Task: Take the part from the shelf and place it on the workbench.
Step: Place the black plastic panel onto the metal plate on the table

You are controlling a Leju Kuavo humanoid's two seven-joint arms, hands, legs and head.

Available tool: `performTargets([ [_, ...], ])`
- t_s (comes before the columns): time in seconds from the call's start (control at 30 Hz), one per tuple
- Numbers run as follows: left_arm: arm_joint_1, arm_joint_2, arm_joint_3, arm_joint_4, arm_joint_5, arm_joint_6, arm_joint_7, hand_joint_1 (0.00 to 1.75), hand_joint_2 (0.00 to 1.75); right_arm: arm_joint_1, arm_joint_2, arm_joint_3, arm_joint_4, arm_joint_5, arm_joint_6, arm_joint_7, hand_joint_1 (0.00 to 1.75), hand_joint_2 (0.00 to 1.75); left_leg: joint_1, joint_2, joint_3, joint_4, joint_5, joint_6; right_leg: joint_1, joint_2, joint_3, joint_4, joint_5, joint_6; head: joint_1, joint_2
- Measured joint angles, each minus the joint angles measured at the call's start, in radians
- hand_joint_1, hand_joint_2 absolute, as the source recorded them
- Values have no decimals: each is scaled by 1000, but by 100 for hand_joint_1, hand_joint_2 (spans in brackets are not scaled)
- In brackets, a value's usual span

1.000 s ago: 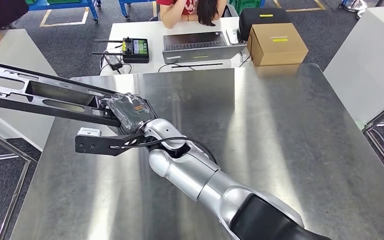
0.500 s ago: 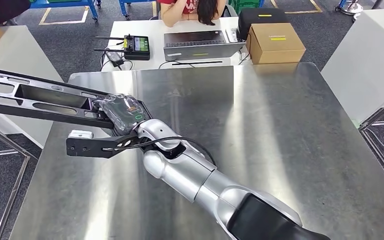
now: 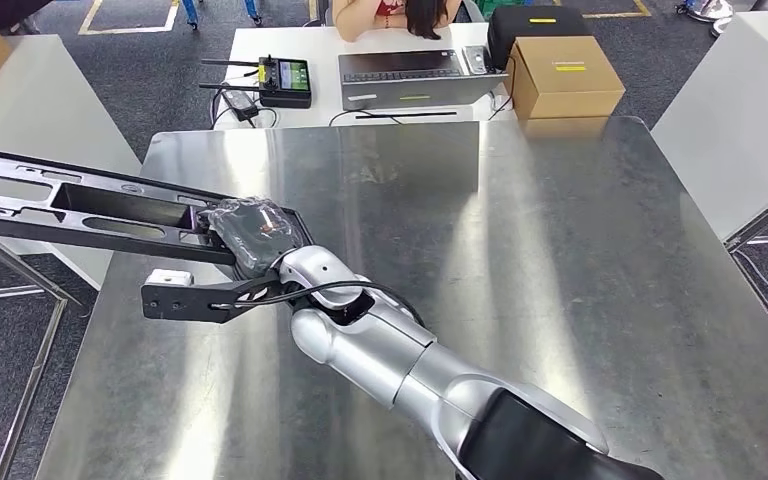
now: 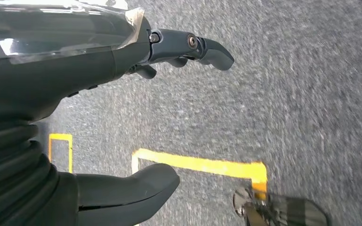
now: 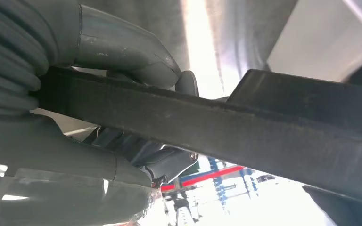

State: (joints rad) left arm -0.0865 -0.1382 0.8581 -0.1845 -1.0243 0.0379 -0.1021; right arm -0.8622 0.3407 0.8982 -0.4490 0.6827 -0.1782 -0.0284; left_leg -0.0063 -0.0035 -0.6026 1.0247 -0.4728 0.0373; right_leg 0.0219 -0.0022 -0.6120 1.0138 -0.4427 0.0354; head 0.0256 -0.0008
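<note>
The workbench point(image 3: 560, 260) is a broad slab of brushed stainless steel with rounded corners, streaked with glare. Above its left side the part point(image 3: 80, 205), a long flat black frame pierced with elongated cut-outs, juts out past the bench's left edge; the right hand point(image 3: 255, 232), grey and wrapped in crinkled clear film, grips its near end, thumb and fingers point(image 5: 169, 162) clamped on opposite faces of the matte bar. The silver right arm point(image 3: 390, 355) reaches in diagonally over the steel. Behind the bench a white desk point(image 3: 260, 60) carries a grey laptop point(image 3: 415, 72), a square cardboard box point(image 3: 565, 75) and a black controller point(image 3: 285, 80). The left hand point(image 4: 75, 70) hangs over speckled grey floor, fingers apart, holding nothing.
</note>
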Motion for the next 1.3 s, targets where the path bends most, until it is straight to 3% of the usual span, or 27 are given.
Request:
performTargets([
  [0.07,2,0,0,0,0,0,0,0,175,2,-1,2,6,5,-1,7,175,175,4,1,-17,5,-7,-9,-10,-1,-1,-18,10,-8,0,0],
  [0.1,3,0,0,0,0,0,1,0,175,2,-1,3,8,11,-2,11,175,175,6,1,-30,27,-27,-15,-16,-1,-3,-25,15,-14,-1,0],
  [0.17,4,-1,0,0,-2,0,1,0,175,2,0,5,13,29,-6,19,175,175,11,1,-64,103,-80,-28,-23,-2,-7,-30,22,-22,-2,0],
  [0.23,4,0,0,0,-7,-1,0,0,175,1,-1,4,21,59,-10,32,175,175,22,1,-106,215,-128,-42,-25,-5,-11,-28,25,-26,-2,0],
  [0.3,4,1,0,0,-13,-3,-4,0,175,1,-4,0,33,107,-11,57,175,175,36,1,-129,286,-136,-57,-29,-7,-14,-26,28,-25,-2,0],
  [0.33,4,1,0,0,-17,-3,-6,0,175,0,-5,-3,39,133,-11,71,175,175,44,2,-117,275,-119,-65,-33,-7,-16,-24,30,-23,-2,0],
  [0.4,2,1,0,0,-22,-2,-8,0,175,-7,-8,-10,48,178,-11,98,175,175,62,6,-45,161,-67,-85,-41,-8,-22,-13,32,-15,-2,0],
  [0.47,-4,-1,0,0,-26,-1,-9,0,175,-25,-12,-20,56,212,-9,127,175,175,65,3,17,58,-41,-95,-42,-6,-37,4,35,1,-4,0],
  [0.5,-7,-2,0,0,-29,0,-9,0,175,-34,-17,-26,61,227,-6,143,175,175,62,0,26,36,-41,-92,-41,-5,-45,9,40,12,-5,0],
  [0.6,-6,-1,0,0,-35,1,-8,0,175,-43,-42,-43,83,262,9,181,175,175,49,-6,8,33,-27,-55,-44,-5,-59,8,51,40,-5,0],
  [0.63,-4,0,1,0,-36,2,-7,0,175,-43,-50,-48,91,270,13,187,175,175,47,-6,2,31,-18,-40,-45,-5,-70,25,37,41,-4,0],
  [0.7,-3,1,1,-1,-36,3,-6,0,175,-44,-62,-55,101,278,15,193,175,175,43,-5,-16,29,-2,-15,-45,-3,-112,124,-30,29,-4,0],
  [0.77,-3,1,1,-1,-37,3,-6,0,175,-45,-68,-59,108,282,16,196,175,175,37,-3,-35,30,13,-2,-41,-1,-152,259,-98,20,-3,0],
  [0.8,-3,1,1,-1,-37,3,-6,0,175,-45,-71,-60,111,286,20,201,175,175,33,-2,-44,30,20,1,-38,0,-152,295,-116,19,-3,0],
  [0.83,-3,1,1,-1,-38,3,-6,0,175,-45,-73,-60,115,292,26,211,175,175,30,-2,-52,30,27,3,-36,0,-132,289,-120,21,-3,0],
  [0.9,-3,0,1,0,-42,3,-6,0,175,-49,-78,-64,122,311,45,241,175,175,25,-3,-63,30,40,3,-28,0,-32,166,-98,21,-3,0],
  [0.97,-4,-3,2,-1,-46,5,-5,0,175,-59,-87,-70,129,333,70,274,175,175,22,-5,-70,29,52,-4,-18,-1,54,36,-79,11,-4,0],
  [1.0,-4,-4,2,-1,-47,6,-3,0,175,-64,-94,-73,132,342,82,288,175,175,22,-4,-73,28,58,-9,-13,-1,70,7,-75,4,-4,0],
  [1.07,-4,-8,3,0,-49,8,-1,0,175,-70,-114,-80,144,354,109,314,175,175,24,-4,-74,22,70,-22,-8,-2,68,-5,-65,-8,-3,0],
  [1.13,-2,-9,6,0,-51,9,0,0,175,-70,-138,-87,157,360,134,340,175,175,26,-3,-81,31,61,-32,-17,-5,71,-17,-46,-20,-3,0],
  [1.17,-2,-9,7,0,-52,10,0,0,175,-70,-148,-91,163,361,144,351,175,175,27,-2,-92,57,37,-36,-23,-7,70,-23,-36,-26,-4,0],
  [1.23,0,-8,8,0,-53,10,-1,0,175,-69,-170,-100,173,360,162,373,175,175,28,0,-133,171,-41,-43,-26,-9,60,-26,-21,-33,-5,0],
  [1.3,1,-8,9,0,-53,10,-2,0,175,-65,-192,-109,184,358,175,390,175,175,30,0,-165,281,-93,-50,-26,-11,48,-25,-12,-31,-5,0],
])
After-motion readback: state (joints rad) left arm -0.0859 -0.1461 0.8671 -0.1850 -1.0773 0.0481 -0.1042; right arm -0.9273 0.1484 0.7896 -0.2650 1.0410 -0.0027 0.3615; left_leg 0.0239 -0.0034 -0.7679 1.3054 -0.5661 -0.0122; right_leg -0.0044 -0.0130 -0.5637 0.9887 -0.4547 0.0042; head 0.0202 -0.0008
